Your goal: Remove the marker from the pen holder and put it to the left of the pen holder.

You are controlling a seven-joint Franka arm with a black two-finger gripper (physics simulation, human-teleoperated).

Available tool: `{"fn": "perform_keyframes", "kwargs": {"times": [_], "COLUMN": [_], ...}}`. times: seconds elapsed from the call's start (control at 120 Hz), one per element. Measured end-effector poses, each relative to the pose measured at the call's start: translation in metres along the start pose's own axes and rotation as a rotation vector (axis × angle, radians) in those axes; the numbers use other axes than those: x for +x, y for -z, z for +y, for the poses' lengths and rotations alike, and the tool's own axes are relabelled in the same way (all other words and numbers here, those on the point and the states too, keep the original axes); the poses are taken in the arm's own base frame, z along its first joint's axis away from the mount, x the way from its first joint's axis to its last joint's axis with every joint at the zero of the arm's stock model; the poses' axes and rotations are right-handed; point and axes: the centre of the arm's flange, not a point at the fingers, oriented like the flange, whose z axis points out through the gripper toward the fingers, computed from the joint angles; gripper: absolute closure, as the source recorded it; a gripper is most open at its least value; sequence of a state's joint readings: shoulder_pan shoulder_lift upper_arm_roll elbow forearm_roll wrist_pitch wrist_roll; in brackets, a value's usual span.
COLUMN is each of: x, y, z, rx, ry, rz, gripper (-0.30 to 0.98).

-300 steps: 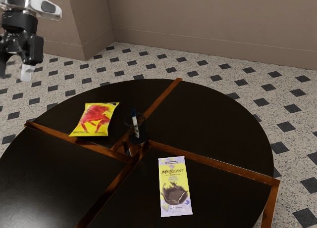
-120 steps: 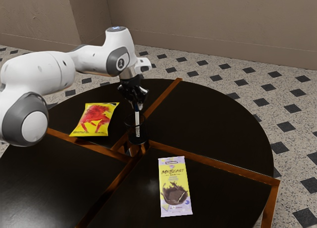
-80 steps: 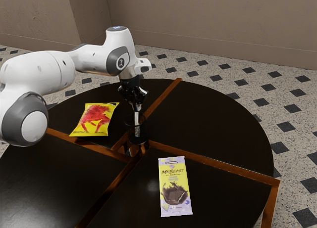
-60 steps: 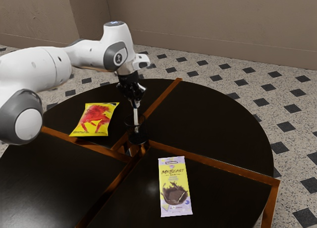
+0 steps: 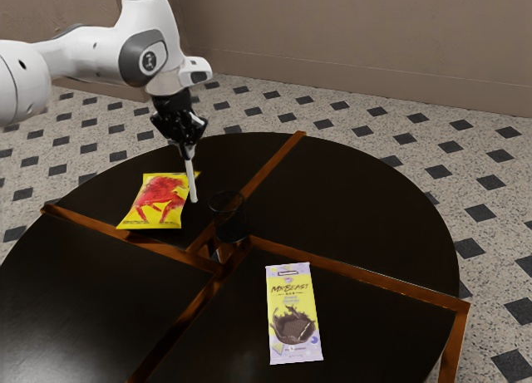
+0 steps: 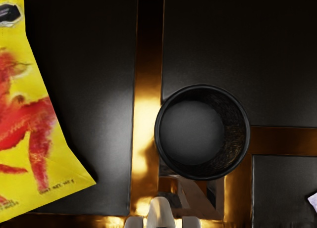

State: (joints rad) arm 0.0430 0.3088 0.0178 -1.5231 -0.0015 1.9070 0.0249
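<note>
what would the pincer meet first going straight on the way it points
Probably the table, between the yellow bag and the pen holder, with the marker in the pincer touching down first. Depth is unclear; it might clip the bag.

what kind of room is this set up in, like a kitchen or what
Hard to pin down, but it looks like a dining or sitting area: a round dark table with wood strips, snacks on it such as the MrBeast chocolate bar, and a speckled floor with dark diamonds.
</note>
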Motion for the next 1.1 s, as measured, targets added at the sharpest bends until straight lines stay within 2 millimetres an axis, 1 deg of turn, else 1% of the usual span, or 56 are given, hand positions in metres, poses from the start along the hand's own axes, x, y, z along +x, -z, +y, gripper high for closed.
{"fn": "perform_keyframes", "kwargs": {"times": [0.067,0.108,0.208,0.3,0.383,0.508,0.642,0.708,0.833,0.975,1.1], "x": [-0.005,0.002,0.028,0.037,0.042,0.046,0.048,0.05,0.055,0.058,0.059], "y": [-0.016,-0.03,-0.068,-0.098,-0.119,-0.132,-0.137,-0.14,-0.15,-0.158,-0.162], "z": [-0.017,-0.022,-0.025,-0.03,-0.028,-0.01,0.012,0.017,0.019,0.001,-0.003], "rx": [0.016,0.025,0.057,0.077,0.11,0.134,0.133,0.132,0.129,0.119,0.114], "ry": [0.028,0.038,0.059,0.086,0.104,0.103,0.09,0.092,0.103,0.14,0.155], "rz": [-0.085,-0.138,-0.258,-0.365,-0.431,-0.47,-0.468,-0.463,-0.455,-0.449,-0.443], "gripper": [0.72,0.72,0.72,0.72,0.72,0.72,0.72,0.72,0.7,0.67,0.62]}}
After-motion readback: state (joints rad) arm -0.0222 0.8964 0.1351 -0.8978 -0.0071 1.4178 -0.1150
